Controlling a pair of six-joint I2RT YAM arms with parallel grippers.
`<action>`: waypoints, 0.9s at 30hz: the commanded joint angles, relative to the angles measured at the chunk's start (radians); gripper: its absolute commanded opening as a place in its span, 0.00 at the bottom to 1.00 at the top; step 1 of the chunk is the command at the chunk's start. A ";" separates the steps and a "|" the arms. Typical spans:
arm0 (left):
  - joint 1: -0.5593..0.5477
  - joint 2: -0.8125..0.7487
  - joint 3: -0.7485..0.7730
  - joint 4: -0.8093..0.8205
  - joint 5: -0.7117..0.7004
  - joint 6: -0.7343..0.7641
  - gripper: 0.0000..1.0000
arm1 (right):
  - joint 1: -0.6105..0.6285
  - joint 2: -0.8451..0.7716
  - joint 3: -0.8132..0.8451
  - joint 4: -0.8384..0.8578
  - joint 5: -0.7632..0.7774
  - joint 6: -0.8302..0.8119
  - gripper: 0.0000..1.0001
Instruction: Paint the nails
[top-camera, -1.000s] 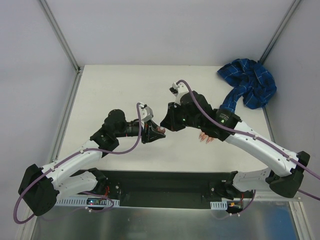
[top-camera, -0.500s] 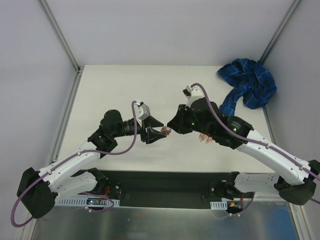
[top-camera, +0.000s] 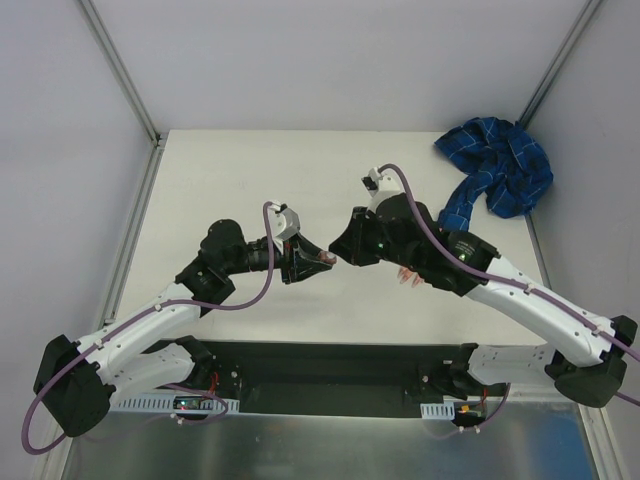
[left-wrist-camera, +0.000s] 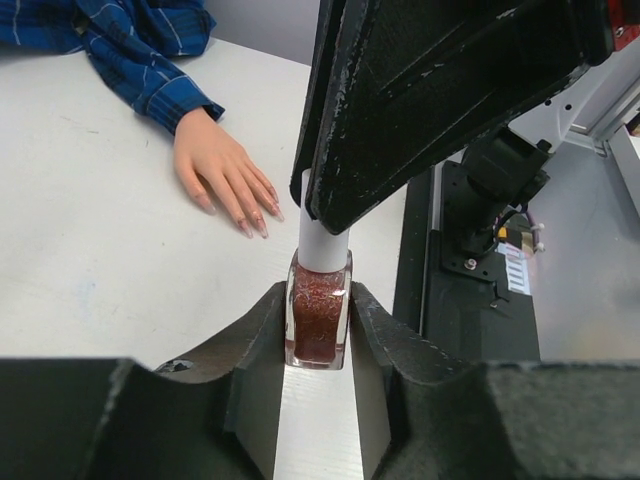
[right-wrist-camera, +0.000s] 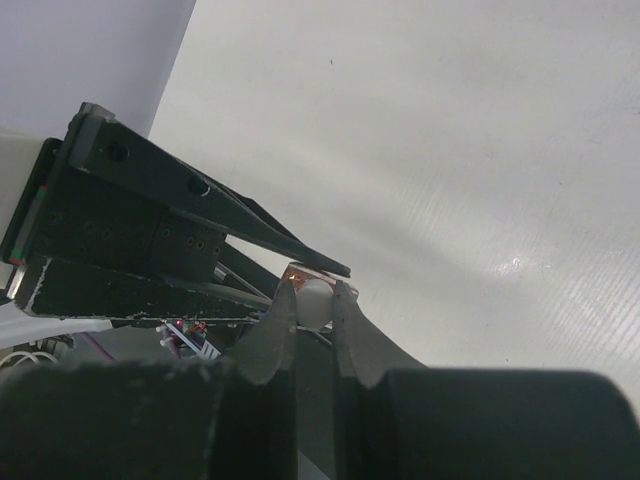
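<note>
My left gripper (left-wrist-camera: 318, 330) is shut on a small bottle (left-wrist-camera: 320, 320) of reddish glitter polish and holds it upright above the table. My right gripper (right-wrist-camera: 315, 300) is shut on the bottle's white cap (right-wrist-camera: 315, 302), which still sits on the bottle (top-camera: 322, 259). In the top view the two grippers meet at mid-table, left (top-camera: 306, 262) and right (top-camera: 340, 254). The fake hand (left-wrist-camera: 222, 170) lies palm down with its nails (left-wrist-camera: 255, 222) showing, beyond the bottle. In the top view it (top-camera: 408, 274) is mostly hidden under my right arm.
The blue plaid sleeve (top-camera: 497, 165) is bunched at the table's far right corner and also shows in the left wrist view (left-wrist-camera: 130, 50). The table's near edge and the black arm mount (left-wrist-camera: 480, 260) show to the right of the bottle in the left wrist view.
Half a second ago my right gripper was already shut on the cap; it has barely moved. My left gripper was open around the bottle and has closed on it again.
</note>
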 joint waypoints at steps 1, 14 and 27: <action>-0.013 0.003 0.026 0.044 0.043 -0.005 0.24 | 0.000 0.000 0.018 0.046 -0.004 0.009 0.01; -0.013 -0.002 0.037 -0.007 -0.036 0.020 0.00 | 0.005 0.006 0.065 -0.032 0.061 -0.011 0.56; -0.013 -0.026 0.043 -0.047 -0.097 0.040 0.00 | 0.032 0.141 0.164 -0.080 0.086 0.038 0.45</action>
